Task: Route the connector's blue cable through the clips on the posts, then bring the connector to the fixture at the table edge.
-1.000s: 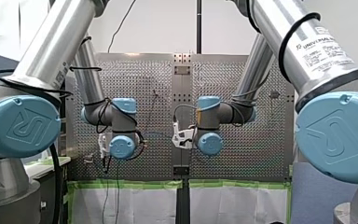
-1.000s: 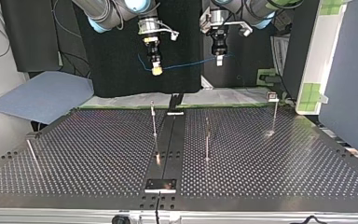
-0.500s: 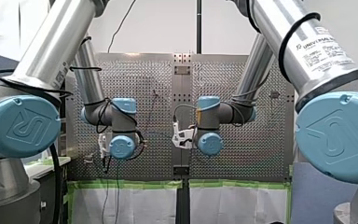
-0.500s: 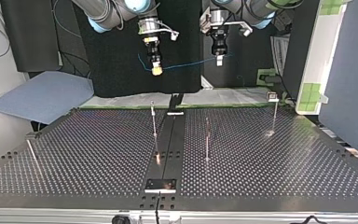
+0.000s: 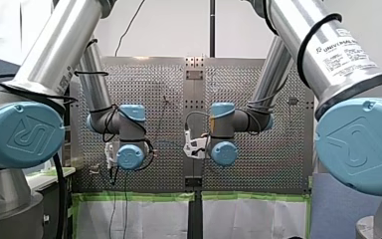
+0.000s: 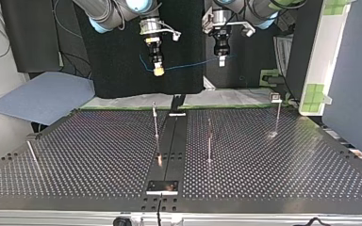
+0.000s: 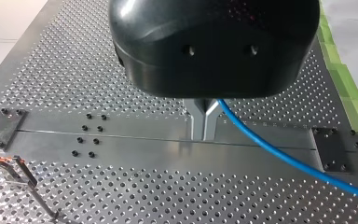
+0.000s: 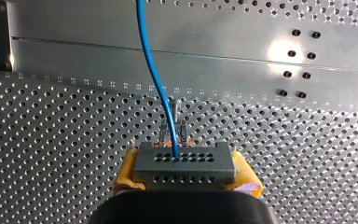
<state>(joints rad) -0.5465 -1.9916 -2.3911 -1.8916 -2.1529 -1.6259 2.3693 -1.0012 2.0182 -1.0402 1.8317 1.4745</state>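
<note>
High over the far end of the table, my right gripper [image 6: 158,71] is shut on the grey connector [image 8: 185,165], which sits between its yellow pads [image 8: 126,175]. The blue cable [image 8: 151,70] leaves the connector's face. In the top view the cable [image 6: 193,64] sags across to my left gripper [image 6: 221,60]. There my left gripper's metal fingers [image 7: 204,126] are shut on the cable [image 7: 279,156], which trails off past them. A post with a clip [image 8: 174,120] stands on the table, nearer than the connector.
Thin posts [image 6: 155,118], [image 6: 209,140], [image 6: 277,114] rise from the perforated table [image 6: 273,174]. A leaning rod [image 6: 31,151] is at the top view's left. A small plate fixture [image 6: 162,187] sits at the near edge on the centre rail. Another clip post [image 7: 16,170] shows in the left wrist view.
</note>
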